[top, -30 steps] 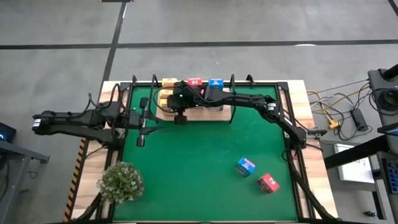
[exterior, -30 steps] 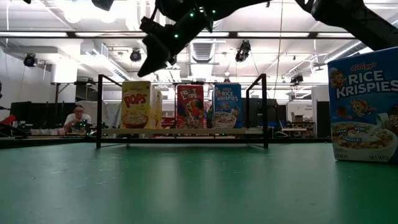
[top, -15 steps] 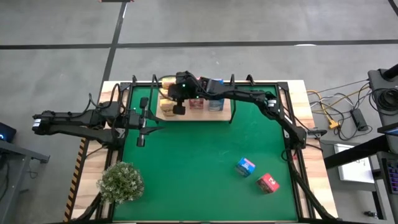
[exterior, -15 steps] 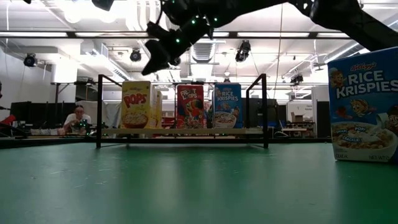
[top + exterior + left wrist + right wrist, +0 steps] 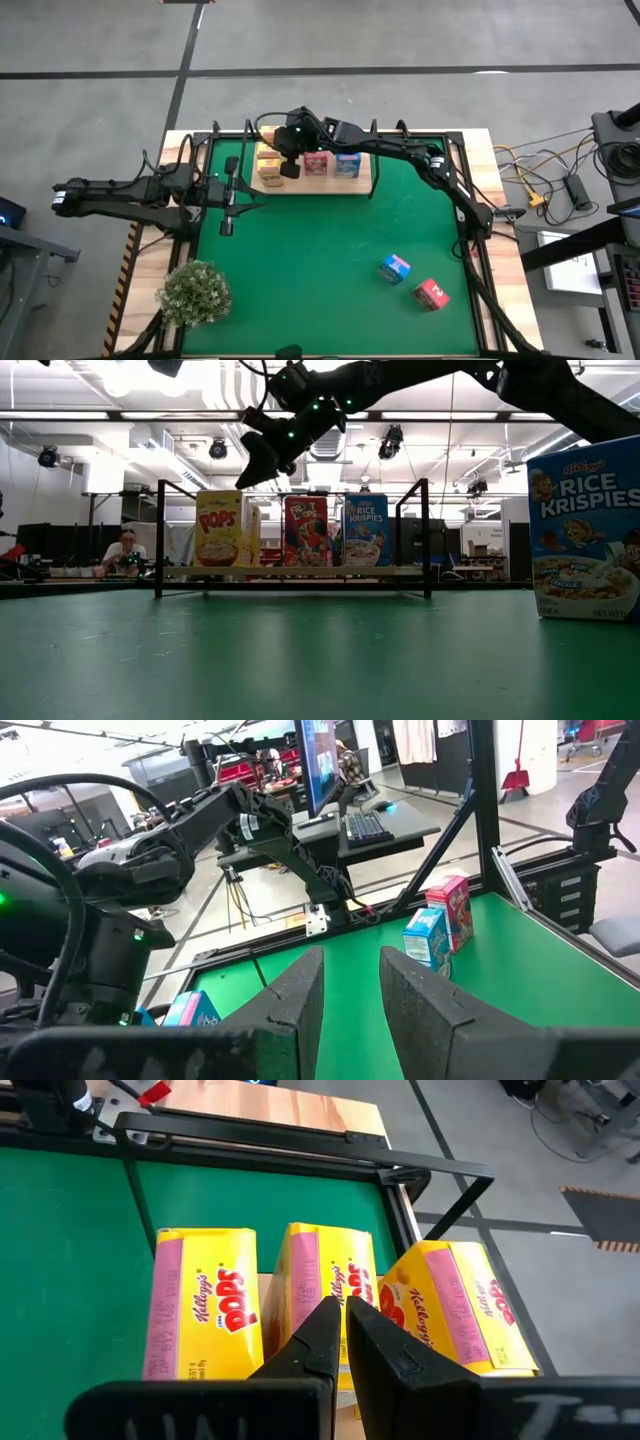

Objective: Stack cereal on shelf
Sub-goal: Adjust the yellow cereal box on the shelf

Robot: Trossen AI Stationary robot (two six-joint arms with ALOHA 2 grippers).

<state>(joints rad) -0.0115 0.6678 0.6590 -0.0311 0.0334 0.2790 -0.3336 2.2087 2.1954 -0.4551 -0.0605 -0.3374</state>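
Note:
The shelf (image 5: 322, 185) lies at the table's far side. On it stand yellow cereal boxes (image 5: 267, 166), a red one (image 5: 315, 163) and a blue one (image 5: 347, 163). In the right wrist view, three yellow boxes (image 5: 205, 1308) show side by side. My right gripper (image 5: 290, 171) is shut. It hovers over the yellow boxes at the shelf's left end, slanting down, and the low view shows its tips (image 5: 248, 478) just above the front yellow box (image 5: 219, 528). My left gripper (image 5: 350, 975) waits at the table's left side, level, slightly open and with nothing in it.
A loose blue box (image 5: 394, 267) and a red box (image 5: 431, 294) lie on the green mat at the near right. A bushy plant (image 5: 195, 292) stands at the near left corner. The shelf's black wire frame (image 5: 426, 538) rises at both ends.
My right gripper has gone toward the table's far edge above the shelf's left end, still shut. It now stands over the yellow boxes. The boxes have stayed where they were.

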